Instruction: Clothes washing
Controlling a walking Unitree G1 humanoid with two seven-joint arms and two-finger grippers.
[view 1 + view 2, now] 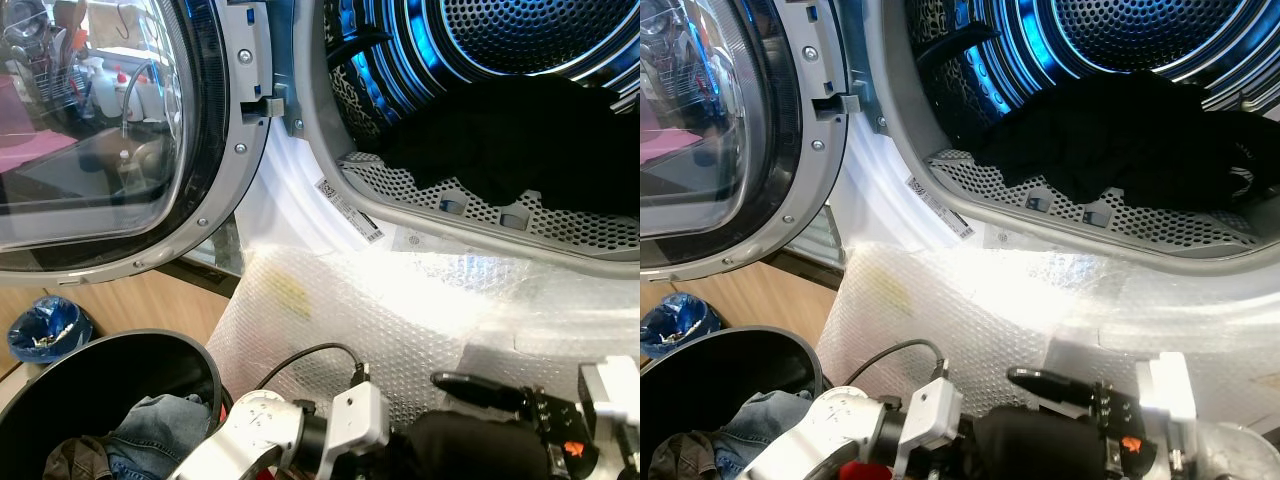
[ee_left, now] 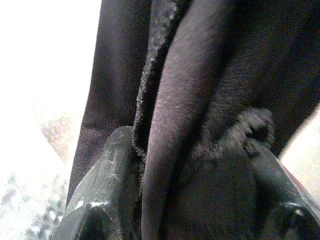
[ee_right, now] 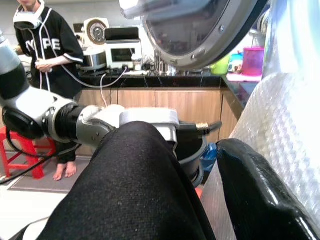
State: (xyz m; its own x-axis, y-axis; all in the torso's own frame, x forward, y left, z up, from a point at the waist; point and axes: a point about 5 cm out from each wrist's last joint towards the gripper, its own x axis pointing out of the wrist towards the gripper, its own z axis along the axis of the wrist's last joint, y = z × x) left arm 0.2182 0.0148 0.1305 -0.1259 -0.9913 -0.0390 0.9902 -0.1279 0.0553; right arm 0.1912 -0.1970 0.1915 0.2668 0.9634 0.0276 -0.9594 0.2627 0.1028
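Observation:
A black garment [image 1: 470,445] hangs low in front of the washing machine, with my left gripper [image 2: 195,190] shut on a thick fold of it. My right gripper [image 1: 480,388] is right beside the same garment [image 3: 135,190], just to its right and touching its top. Above both, the drum [image 1: 560,40] stands open, and a heap of black clothes [image 1: 500,130] lies inside near its perforated lip. A black basket [image 1: 60,375] at my lower left holds blue jeans [image 1: 150,430].
The round glass door [image 1: 100,130] is swung open to the left. Bubble wrap [image 1: 400,310] covers the machine's front below the opening. A blue bag [image 1: 45,330] lies on the pale floor. A person [image 3: 42,45] stands by a kitchen counter to my left.

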